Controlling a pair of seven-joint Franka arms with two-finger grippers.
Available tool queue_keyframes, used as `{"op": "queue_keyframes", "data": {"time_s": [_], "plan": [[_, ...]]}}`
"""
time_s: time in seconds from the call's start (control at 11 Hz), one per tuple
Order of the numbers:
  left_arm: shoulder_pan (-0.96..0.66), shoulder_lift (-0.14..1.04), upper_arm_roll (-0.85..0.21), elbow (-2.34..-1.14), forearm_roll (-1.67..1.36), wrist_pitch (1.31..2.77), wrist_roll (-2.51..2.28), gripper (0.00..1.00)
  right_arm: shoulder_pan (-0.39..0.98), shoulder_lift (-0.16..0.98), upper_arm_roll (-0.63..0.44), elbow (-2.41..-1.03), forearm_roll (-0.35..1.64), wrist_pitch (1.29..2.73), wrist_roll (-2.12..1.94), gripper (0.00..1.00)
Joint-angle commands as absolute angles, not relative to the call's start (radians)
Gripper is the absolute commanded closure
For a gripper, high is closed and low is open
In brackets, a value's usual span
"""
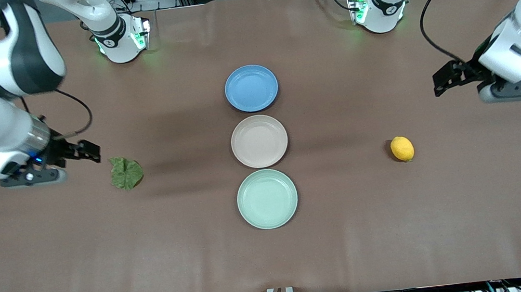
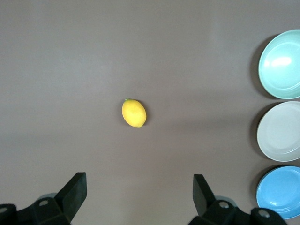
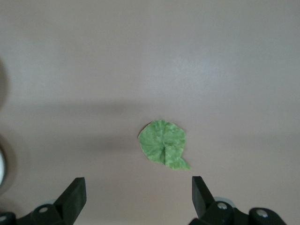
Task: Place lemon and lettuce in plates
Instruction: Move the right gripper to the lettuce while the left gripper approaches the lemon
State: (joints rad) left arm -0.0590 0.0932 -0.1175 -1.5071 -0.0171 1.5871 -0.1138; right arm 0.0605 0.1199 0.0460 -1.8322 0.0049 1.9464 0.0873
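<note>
Only lettuce (image 3: 163, 149) below right jaws

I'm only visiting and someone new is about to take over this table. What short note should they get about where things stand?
Left pincer: open, empty, in the air above the table toward the left arm's end.
Right pincer: open, empty, up by the lettuce.
Lemon: on the table toward the left arm's end.
Beige-pink plate and mint green plate: both empty, mid-table.
Done: nothing.
Left: put the lemon and lettuce in those plates.
</note>
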Motion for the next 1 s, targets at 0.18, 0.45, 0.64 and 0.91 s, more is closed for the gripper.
{"op": "queue_keyframes", "data": {"time_s": [0.18, 0.45, 0.64, 0.91], "plan": [[-0.028, 0.118, -0.127, -1.688, -0.009, 1.764, -0.107, 0.00, 0.015, 0.190, 0.049, -2.162, -0.006, 2.365, 0.092, 0.00], [0.020, 0.121, -0.127, -1.892, -0.008, 1.976, -0.095, 0.00, 0.011, 0.309, 0.048, -2.238, -0.012, 2.607, 0.097, 0.00], [0.040, 0.164, -0.124, -1.969, 0.000, 2.095, -0.092, 0.00, 0.011, 0.374, 0.046, -2.241, -0.017, 2.701, 0.094, 0.00], [0.064, 0.270, -0.121, -1.961, 0.017, 2.189, -0.106, 0.00, 0.009, 0.402, 0.022, -2.241, -0.031, 2.715, 0.094, 0.02]]}}
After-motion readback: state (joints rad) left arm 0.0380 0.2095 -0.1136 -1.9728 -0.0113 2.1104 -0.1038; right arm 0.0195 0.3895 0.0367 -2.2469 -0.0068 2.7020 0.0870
